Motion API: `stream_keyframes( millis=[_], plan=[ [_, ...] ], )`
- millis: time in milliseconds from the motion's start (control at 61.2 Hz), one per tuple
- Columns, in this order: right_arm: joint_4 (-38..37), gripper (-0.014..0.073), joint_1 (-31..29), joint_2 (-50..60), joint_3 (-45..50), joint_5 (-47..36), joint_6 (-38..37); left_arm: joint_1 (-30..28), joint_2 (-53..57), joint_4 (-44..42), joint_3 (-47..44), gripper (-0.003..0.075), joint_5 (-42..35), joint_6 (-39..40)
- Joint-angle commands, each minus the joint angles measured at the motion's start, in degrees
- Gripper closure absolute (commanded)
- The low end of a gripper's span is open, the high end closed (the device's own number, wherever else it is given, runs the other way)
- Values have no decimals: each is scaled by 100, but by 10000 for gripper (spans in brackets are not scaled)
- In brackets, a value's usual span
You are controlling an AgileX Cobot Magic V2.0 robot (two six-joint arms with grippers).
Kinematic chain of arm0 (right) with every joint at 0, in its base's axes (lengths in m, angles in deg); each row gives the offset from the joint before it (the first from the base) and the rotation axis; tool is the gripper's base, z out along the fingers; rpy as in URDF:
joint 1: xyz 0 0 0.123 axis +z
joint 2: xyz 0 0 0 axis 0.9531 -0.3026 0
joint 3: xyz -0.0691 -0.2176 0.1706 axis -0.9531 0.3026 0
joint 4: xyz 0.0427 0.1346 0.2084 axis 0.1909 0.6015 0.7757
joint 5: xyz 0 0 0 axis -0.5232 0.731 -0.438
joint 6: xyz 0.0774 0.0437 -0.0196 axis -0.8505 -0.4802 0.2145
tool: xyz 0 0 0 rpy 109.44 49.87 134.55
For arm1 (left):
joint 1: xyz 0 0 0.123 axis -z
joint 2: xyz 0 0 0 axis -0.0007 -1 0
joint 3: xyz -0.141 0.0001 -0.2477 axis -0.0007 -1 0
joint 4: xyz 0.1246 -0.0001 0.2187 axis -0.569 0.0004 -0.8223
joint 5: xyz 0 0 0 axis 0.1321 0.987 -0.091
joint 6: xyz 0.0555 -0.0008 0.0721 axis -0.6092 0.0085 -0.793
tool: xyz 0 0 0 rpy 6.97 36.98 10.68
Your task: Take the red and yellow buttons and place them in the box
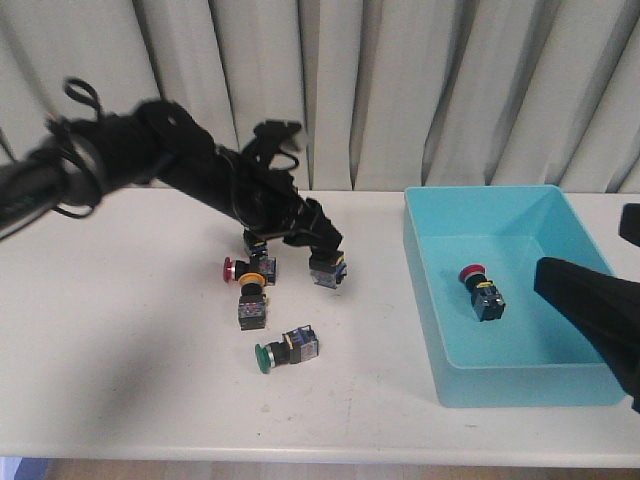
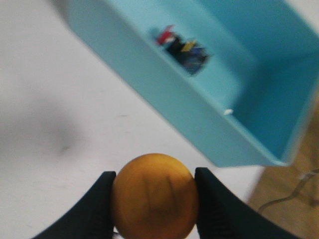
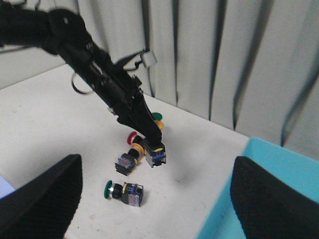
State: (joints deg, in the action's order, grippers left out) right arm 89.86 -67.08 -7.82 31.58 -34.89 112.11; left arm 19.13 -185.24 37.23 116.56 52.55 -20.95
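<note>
The left hand [image 2: 153,199] is pinching a yellow button [image 2: 153,196] by its round cap, both fingers [image 2: 97,204] pressing against the cap's sides, and in the front view it is holding that button's black body [image 1: 327,270] well above the white tabletop [image 1: 120,350], left of the turquoise box [image 1: 425,290]. A red button [image 1: 480,292] is lying inside the box on its floor. More buttons are waiting on the tabletop near the left hand: a red-capped one [image 1: 232,268], another lying beside it [image 1: 252,303], and a green-capped button [image 1: 284,350] sitting on its side closer to the front edge. The right hand [image 3: 154,199] is hanging spread wide over the box's near corner, gripping nothing.
</note>
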Motion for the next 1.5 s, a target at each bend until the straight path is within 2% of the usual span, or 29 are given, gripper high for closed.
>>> stream_keyframes(
  millis=[0,163,409,605,719,1030,1488],
  plan=[
    [873,14,-3,-208,-156,-250,903,1,894,363,191,728,681,370],
    [2205,14,-3,-510,-156,258,2548,1,1782,462,191,728,1583,641],
    [4112,14,-3,-848,-170,955,4352,28,2825,1325,187,728,1583,858],
    [4939,14,-3,-1055,-174,1068,5211,28,2977,1825,187,728,1583,904],
    [5127,14,-3,-1233,-301,1173,5428,28,2977,1823,187,728,1583,939],
    [5113,14,-3,-1886,-974,1753,5336,28,2977,2384,187,728,1503,923],
    [5256,14,-3,-2099,-972,1883,5467,28,2977,2901,187,728,1198,923]
  ],
)
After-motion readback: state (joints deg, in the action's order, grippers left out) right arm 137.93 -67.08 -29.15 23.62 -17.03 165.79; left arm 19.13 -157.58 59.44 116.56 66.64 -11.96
